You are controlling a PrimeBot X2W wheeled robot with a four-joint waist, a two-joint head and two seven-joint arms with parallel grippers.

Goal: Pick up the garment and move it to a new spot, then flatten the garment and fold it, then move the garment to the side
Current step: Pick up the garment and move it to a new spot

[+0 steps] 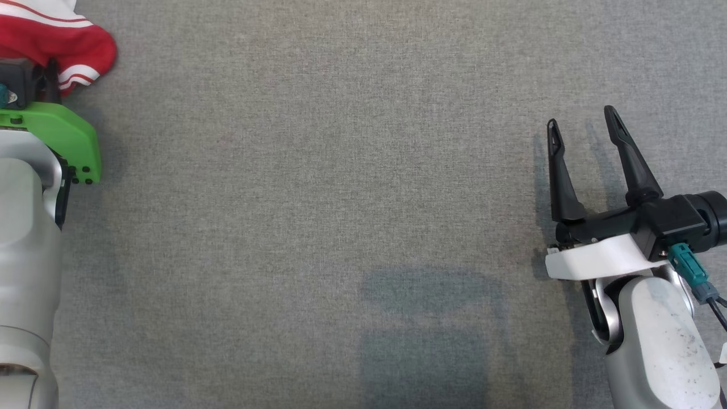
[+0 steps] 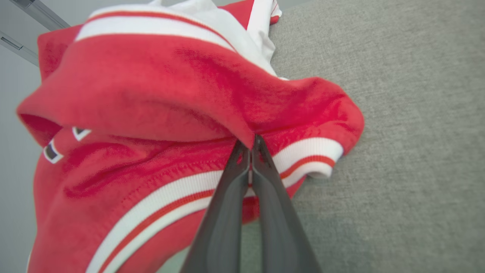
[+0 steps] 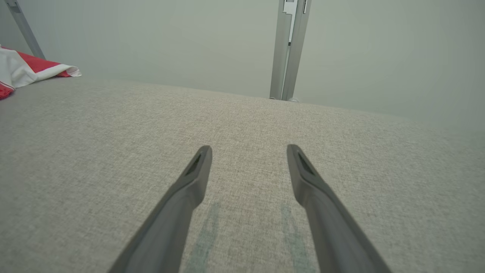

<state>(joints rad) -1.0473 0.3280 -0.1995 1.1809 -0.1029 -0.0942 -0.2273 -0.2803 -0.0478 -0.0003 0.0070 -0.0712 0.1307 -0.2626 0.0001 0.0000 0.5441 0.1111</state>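
The garment is red with white stripes and lies bunched at the far left corner of the grey table. In the left wrist view the garment rises in a fold, and my left gripper is shut on that red fold just above a striped cuff. In the head view the left arm's green mount sits below its fingers. My right gripper hovers open over bare cloth at the right, nothing between its fingers. A corner of the garment shows far left in the right wrist view.
The grey fabric table spreads wide between the two arms. A metal post stands behind the table's far edge, before a pale wall. The table's left edge runs close beside the garment.
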